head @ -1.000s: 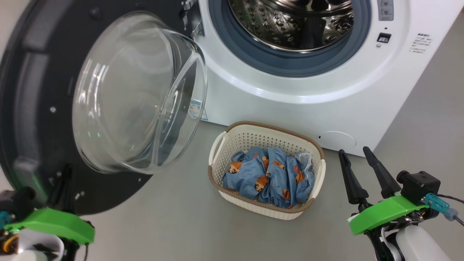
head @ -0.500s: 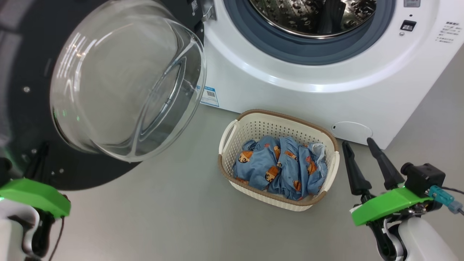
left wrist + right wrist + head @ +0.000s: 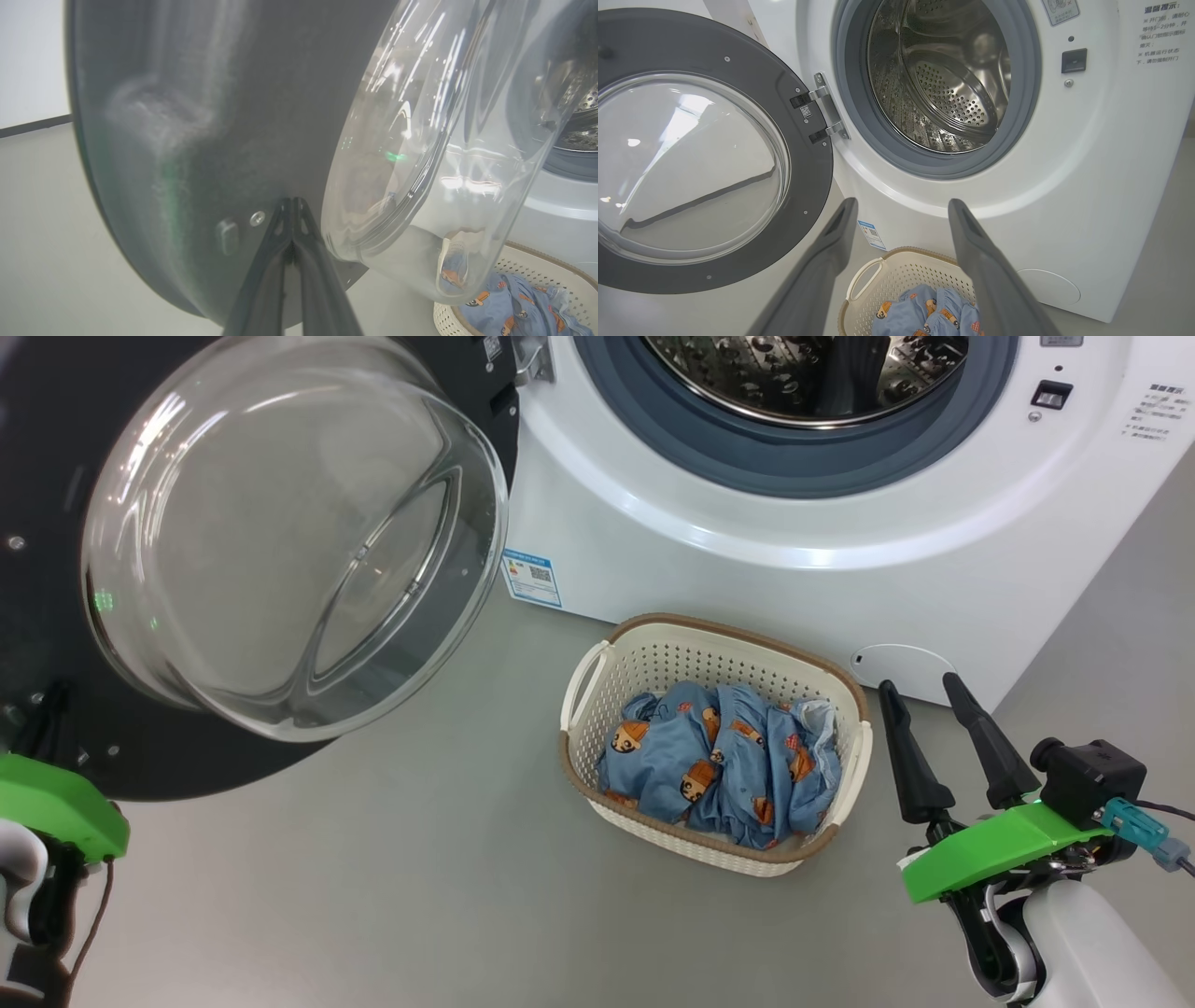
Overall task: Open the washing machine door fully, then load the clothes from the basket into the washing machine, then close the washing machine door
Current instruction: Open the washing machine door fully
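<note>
The washing machine door [image 3: 280,541] stands swung out to the left, its glass bowl facing me. My left gripper [image 3: 292,201] is shut, its tips pressed against the door's black inner rim [image 3: 224,140] just below the glass. The washing machine [image 3: 747,569] shows its steel drum [image 3: 943,84] with nothing inside. On the floor in front sits the basket [image 3: 597,681] holding the clothes [image 3: 719,765], light blue with orange figures. To the basket's right my right gripper [image 3: 918,684] hovers open, holding nothing; in the right wrist view this gripper [image 3: 902,203] points at the machine above the basket [image 3: 878,280].
Grey floor [image 3: 420,877] spreads left of and before the basket. A blue label [image 3: 530,577] and a round service cover [image 3: 901,663] sit low on the machine's front. The door's hinge [image 3: 826,112] is at the opening's left.
The door has swung further left and open with my left gripper against it. The head view has shifted, so machine and basket sit differently in it. The right gripper stays open beside the basket.
</note>
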{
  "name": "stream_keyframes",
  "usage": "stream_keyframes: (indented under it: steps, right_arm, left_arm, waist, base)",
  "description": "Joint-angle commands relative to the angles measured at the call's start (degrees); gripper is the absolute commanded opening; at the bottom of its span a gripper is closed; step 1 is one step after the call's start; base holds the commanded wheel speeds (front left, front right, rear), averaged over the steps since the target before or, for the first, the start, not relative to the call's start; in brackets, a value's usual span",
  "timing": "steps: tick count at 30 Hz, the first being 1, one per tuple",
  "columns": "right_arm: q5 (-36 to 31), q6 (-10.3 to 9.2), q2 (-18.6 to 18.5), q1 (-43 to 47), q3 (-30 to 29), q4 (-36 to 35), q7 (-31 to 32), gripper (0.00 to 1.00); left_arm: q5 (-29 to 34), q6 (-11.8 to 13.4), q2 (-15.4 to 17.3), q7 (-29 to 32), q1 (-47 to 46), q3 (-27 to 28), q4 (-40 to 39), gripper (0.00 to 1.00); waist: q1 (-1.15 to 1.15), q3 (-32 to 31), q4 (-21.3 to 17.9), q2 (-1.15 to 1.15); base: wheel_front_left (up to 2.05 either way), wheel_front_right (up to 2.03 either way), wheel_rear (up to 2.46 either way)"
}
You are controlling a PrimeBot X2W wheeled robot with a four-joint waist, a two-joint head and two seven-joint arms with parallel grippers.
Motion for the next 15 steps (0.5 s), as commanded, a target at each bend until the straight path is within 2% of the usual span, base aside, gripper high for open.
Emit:
stream_keyframes:
  steps: [1,15]
  right_arm:
    - [0.2,0.32,0.1,-1.2,1.6,-1.1,-0.7,1.0]
    - [0.3,0.32,0.3,-0.4,1.2,-0.9,-0.7,1.0]
  left_arm:
    - [0.3,-0.1,4.5,-0.9,-2.9,1.9,0.4,0.0]
    - [-0.1,-1.7,4.3,-3.8,-5.2,-0.2,6.1,0.0]
  waist:
    - [0.0,-0.4,-0.4,0.0]
    - [0.0,-1.5,-0.7,0.0]
  base:
    - [0.0,0.0,0.0]
    - [0.0,0.0,0.0]
